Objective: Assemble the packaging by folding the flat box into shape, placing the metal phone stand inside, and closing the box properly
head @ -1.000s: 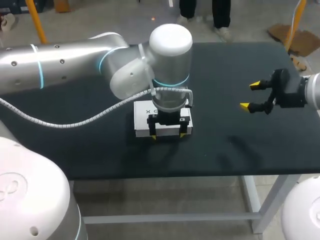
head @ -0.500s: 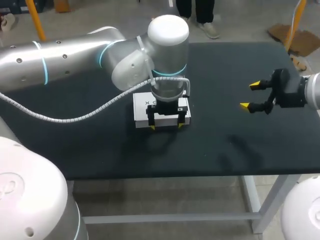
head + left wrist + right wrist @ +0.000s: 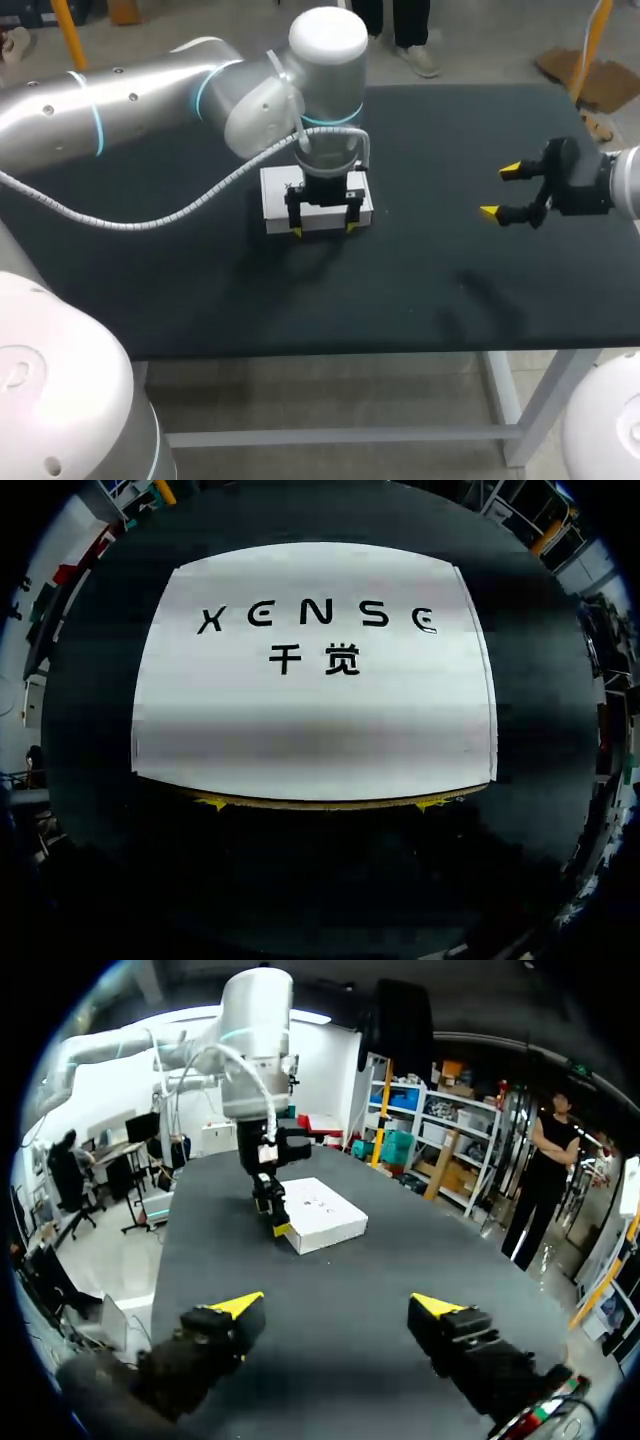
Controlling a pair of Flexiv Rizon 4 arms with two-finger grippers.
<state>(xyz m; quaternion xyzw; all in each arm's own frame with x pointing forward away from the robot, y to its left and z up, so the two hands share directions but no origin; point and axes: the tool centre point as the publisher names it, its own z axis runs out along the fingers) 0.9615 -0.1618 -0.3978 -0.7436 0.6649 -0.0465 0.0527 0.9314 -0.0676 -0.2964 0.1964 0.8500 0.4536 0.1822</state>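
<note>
- The left gripper (image 3: pixel 323 231) points straight down at the near edge of the white box (image 3: pixel 276 198). Its fingers are spread wide and both yellow tips sit along that one edge, not on opposite sides, so it pinches nothing
- The box lies flat on the black table (image 3: pixel 430 270), left of the middle, printed face up. Whether it is already folded into shape cannot be told, and no metal phone stand shows in any view
- The step in hand looks like squaring or sliding the box by its near edge. This calls for both tips level against the edge, so the light cardboard moves without turning, and low enough not to ride up over the top
- The right gripper (image 3: pixel 500 190) hovers well apart, near the table's right end, fingers spread and empty. It could brace the far side should the box twist
</note>
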